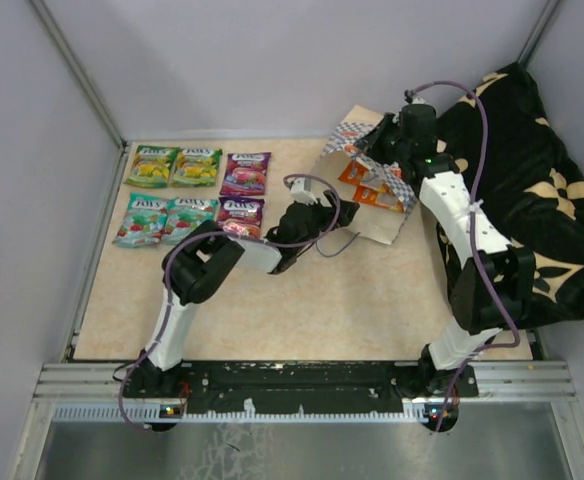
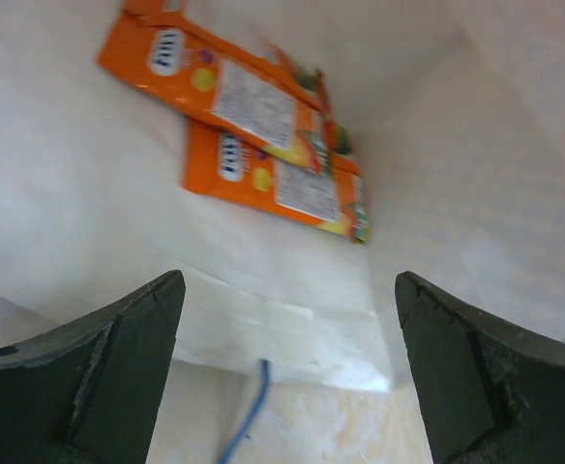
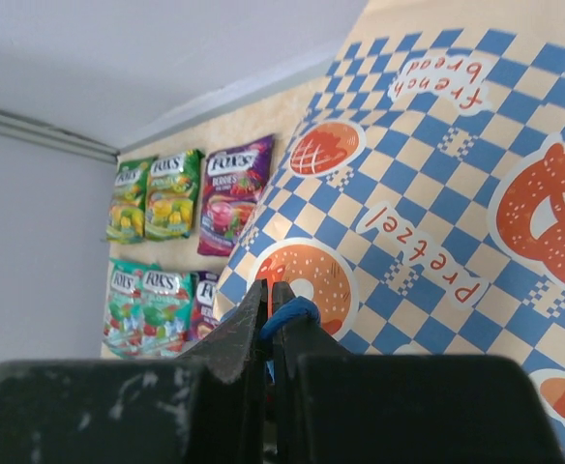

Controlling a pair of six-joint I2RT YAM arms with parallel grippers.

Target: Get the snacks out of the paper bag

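The paper bag (image 1: 375,226) lies on its side at the back of the table, its mouth facing left. My right gripper (image 1: 390,158) is above it, shut on the bag's blue cord handle (image 3: 290,313), with the bag's checkered side (image 3: 437,193) close behind. My left gripper (image 1: 334,211) is open and empty at the bag's mouth. In the left wrist view my gripper (image 2: 290,319) looks into the bag, where two orange-red snacks (image 2: 249,97) (image 2: 282,186) lie overlapping on the white inner wall. Another blue cord (image 2: 247,418) hangs at the bag's lower edge.
Several snack pouches lie in two rows at the back left: green-yellow (image 1: 174,167), purple (image 1: 245,174), teal (image 1: 164,220), and another purple (image 1: 240,215). A black cloth with tan flowers (image 1: 537,200) fills the right side. Grey walls enclose the table.
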